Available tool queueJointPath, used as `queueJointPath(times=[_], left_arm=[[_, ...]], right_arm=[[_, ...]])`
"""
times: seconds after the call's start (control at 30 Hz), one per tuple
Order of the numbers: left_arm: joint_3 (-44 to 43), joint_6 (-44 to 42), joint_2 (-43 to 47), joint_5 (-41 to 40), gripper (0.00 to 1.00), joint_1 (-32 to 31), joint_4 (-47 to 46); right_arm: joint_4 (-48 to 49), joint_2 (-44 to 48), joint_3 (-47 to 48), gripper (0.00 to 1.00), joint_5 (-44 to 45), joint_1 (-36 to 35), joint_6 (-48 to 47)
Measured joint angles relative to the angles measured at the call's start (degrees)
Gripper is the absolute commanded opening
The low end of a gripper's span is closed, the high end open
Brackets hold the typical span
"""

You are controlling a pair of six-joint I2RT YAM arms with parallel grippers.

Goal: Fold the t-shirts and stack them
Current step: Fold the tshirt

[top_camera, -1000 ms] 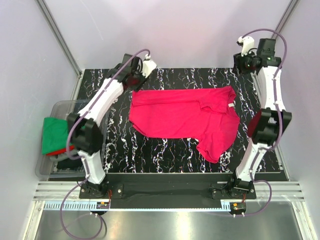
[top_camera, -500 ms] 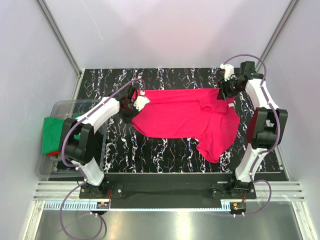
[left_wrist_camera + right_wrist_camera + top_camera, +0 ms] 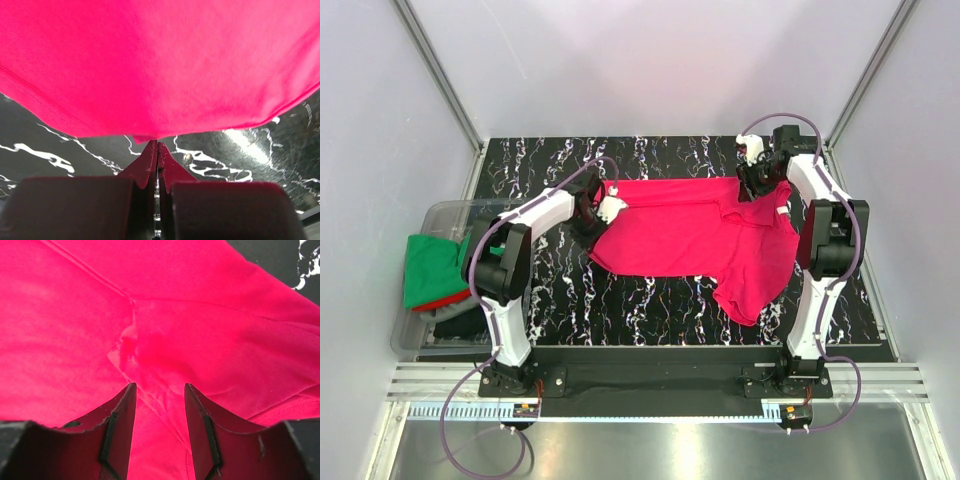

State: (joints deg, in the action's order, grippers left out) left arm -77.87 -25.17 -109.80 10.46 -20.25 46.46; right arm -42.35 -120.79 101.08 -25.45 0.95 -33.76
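Observation:
A crimson t-shirt point(image 3: 690, 235) lies spread on the black marbled table point(image 3: 570, 290), one sleeve hanging toward the front right. At the shirt's left edge, my left gripper point(image 3: 605, 211) is shut. In the left wrist view its tips point(image 3: 158, 144) pinch a small point of the hem of the crimson cloth point(image 3: 165, 65). My right gripper point(image 3: 753, 190) is low over the shirt's far right part and open. Its fingers point(image 3: 122, 405) straddle a wrinkled seam of the cloth point(image 3: 200, 315). A green t-shirt point(image 3: 428, 268), a red one point(image 3: 446, 300) and a dark one point(image 3: 455, 320) lie in a bin.
The clear plastic bin point(image 3: 450, 212) stands on the table's left end beside the left arm. White walls and metal posts close in the back and both sides. Bare marbled table shows in front of the shirt and at the far left.
Both arms have come down and inward onto the crimson shirt. The left gripper has shut at the left hem, whose edge has shifted slightly right. The right gripper has reached the shirt's far right part.

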Motion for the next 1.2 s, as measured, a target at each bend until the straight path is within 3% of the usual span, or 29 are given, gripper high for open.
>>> queueJointPath(times=[0.7,1.2], left_arm=[[-2.12,1.7,-0.37,0.46,0.0,-1.44,-0.39],[0.0,1.68,0.94,0.35,0.0,-1.44,-0.07]], right_arm=[[1.44,-6.25,6.54,0.5,0.48,-0.37,1.25],[2.25,-8.7,9.01,0.5,0.44,-4.55,1.7]])
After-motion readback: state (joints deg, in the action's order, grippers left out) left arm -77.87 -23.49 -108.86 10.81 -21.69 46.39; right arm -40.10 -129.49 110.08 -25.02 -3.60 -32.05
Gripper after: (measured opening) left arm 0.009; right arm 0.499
